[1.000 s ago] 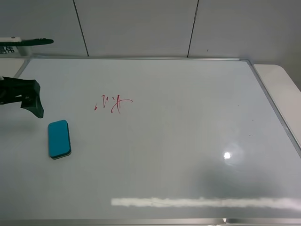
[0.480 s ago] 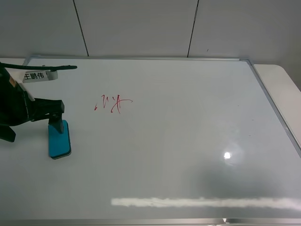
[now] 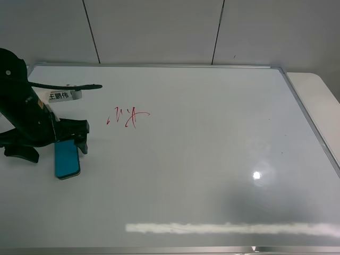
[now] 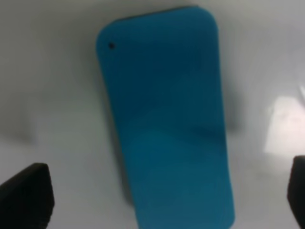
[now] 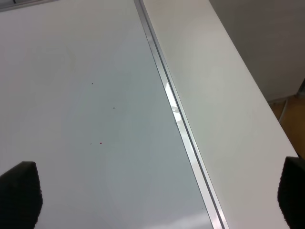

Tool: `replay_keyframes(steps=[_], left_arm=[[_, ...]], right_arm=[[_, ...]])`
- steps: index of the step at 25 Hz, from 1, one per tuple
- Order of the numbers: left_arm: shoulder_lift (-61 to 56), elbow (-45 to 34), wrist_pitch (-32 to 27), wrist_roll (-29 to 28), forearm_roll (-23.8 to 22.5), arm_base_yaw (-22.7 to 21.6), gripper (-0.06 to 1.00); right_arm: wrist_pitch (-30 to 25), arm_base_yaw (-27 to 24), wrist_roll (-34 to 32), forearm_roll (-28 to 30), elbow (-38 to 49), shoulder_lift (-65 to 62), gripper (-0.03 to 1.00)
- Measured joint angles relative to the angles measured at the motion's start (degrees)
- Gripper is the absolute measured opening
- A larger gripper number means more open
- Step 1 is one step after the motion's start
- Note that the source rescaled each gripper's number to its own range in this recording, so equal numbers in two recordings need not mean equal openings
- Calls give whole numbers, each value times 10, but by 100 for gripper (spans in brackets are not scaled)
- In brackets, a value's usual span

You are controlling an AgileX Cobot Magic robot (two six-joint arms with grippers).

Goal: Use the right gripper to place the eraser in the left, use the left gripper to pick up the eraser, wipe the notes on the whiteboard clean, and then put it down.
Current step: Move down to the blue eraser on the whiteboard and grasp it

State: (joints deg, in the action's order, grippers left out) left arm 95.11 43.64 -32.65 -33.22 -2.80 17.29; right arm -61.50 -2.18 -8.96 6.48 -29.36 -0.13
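The teal-blue eraser point(image 3: 67, 161) lies flat at the left of the whiteboard point(image 3: 212, 154). My left gripper point(image 3: 54, 146) hangs open just above its far end, one finger on each side and neither touching. In the left wrist view the eraser point(image 4: 167, 129) fills the middle, and the open gripper point(image 4: 162, 195) has a dark fingertip point(image 4: 26, 195) in each lower corner. The red notes point(image 3: 127, 117) are to the right of the gripper and farther back. My right gripper point(image 5: 155, 193) is open and empty over the board's right edge; it is outside the exterior view.
The board's silver frame point(image 5: 177, 112) runs beside a strip of pale table point(image 5: 224, 105) on the right, which also shows in the exterior view point(image 3: 319, 90). A white name tag point(image 3: 59, 96) and a thin cable point(image 3: 74, 86) hang off the left arm. A grey panelled wall stands behind.
My left arm has swung in from the left edge, rightward over the board. Its open gripper now sits over the eraser's far end. The eraser and notes have not moved.
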Motion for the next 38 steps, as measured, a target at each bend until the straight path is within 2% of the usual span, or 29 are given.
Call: replay_keyframes(steps=[12,38], left_arm=[[31,0,47,2,0,-16,100],[42,0,51,4,-1,-16,100]], right_arm=[[0,0,0,0,0,0,100],[0,0,0,0,0,0,100]])
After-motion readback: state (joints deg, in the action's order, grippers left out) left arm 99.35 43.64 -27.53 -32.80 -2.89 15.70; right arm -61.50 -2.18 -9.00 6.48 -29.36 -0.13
